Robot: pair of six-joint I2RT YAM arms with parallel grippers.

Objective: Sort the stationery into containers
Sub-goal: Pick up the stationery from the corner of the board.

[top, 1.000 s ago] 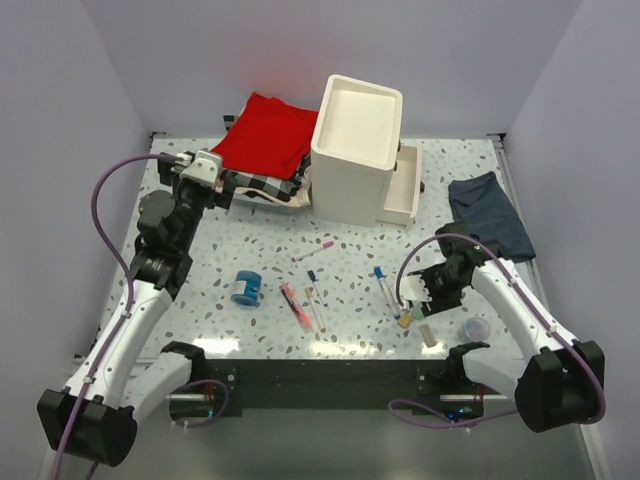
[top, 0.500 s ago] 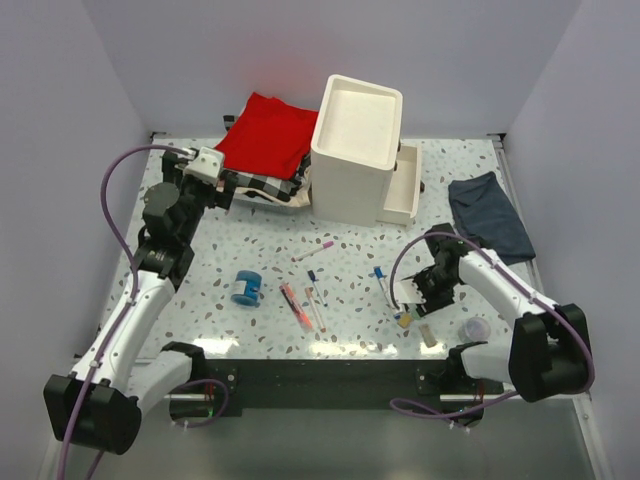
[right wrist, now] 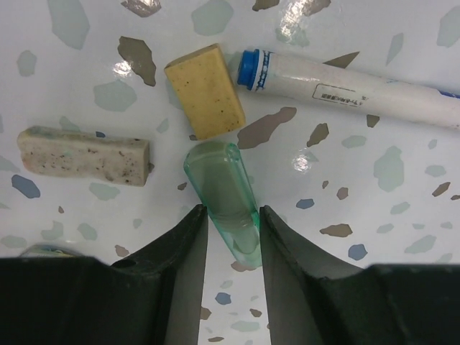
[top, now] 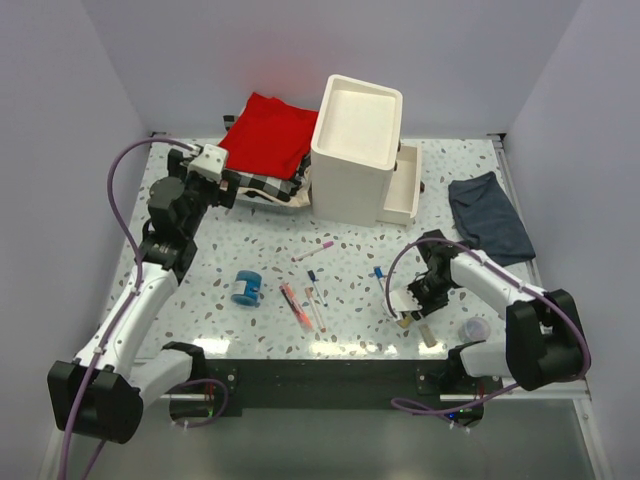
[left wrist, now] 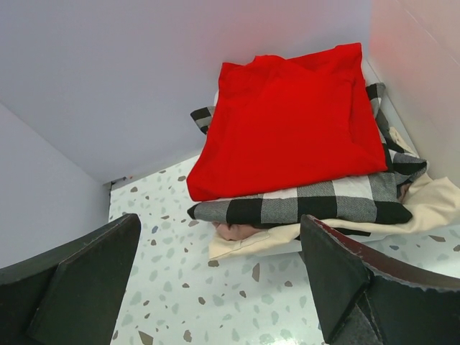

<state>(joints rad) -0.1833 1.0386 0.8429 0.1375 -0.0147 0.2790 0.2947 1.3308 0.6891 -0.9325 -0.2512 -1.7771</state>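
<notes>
My right gripper (top: pixel 406 306) (right wrist: pixel 233 215) is low over the table at the front right, its jaws closed on the sides of a translucent green tube (right wrist: pixel 223 194) that lies on the table. Beside it are a yellow eraser (right wrist: pixel 206 99), a speckled beige eraser (right wrist: pixel 85 153) and a white pen with a blue cap (right wrist: pixel 345 83). A blue tape roll (top: pixel 245 287), an orange-red marker (top: pixel 293 305) and thin pens (top: pixel 314 250) lie mid-table. The white drawer unit (top: pixel 357 150) has its bottom drawer (top: pixel 403 195) pulled out. My left gripper (top: pixel 226 187) (left wrist: pixel 215 287) is open and empty.
A stack of red and checked folded cloths (left wrist: pixel 295 136) lies at the back left, right in front of my left gripper. A dark blue-grey cloth (top: pixel 488 215) lies at the right. A small translucent cup (top: pixel 478 328) stands near the front right edge.
My right gripper has moved forward and down over the green tube and closed around it. My left arm has lowered slightly.
</notes>
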